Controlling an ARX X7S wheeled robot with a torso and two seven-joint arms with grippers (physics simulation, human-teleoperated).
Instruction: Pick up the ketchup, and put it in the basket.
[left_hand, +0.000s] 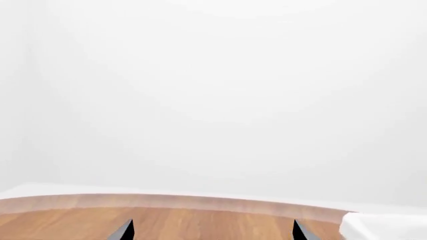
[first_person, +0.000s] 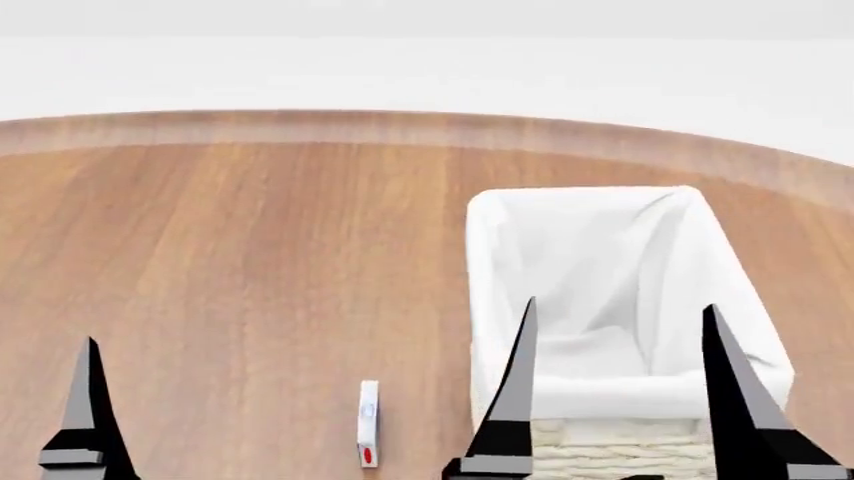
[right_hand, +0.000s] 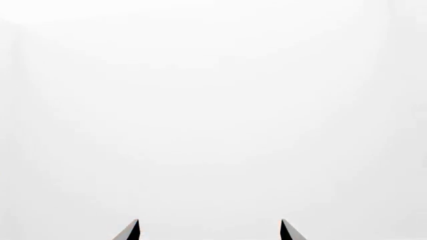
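The ketchup is in view only in the head view. The basket (first_person: 583, 203), cream wicker with a white cloth liner, stands on the right half of the wooden table; nothing shows inside it. My right gripper (first_person: 617, 320) hangs open in front of the basket's near end, its dark fingertips spread about as wide as the basket. In the right wrist view that gripper (right_hand: 209, 230) faces only blank white. My left gripper (left_hand: 212, 231) is open too, over bare wood, with a corner of the basket's liner (left_hand: 383, 227) off to one side. Only one of its fingers (first_person: 90, 400) shows in the head view.
The ketchup, a small narrow white object with a red dot (first_person: 368, 425), lies on the wood between the two grippers. The round table's far edge (first_person: 427, 122) curves across the back, with a white floor and wall behind it.
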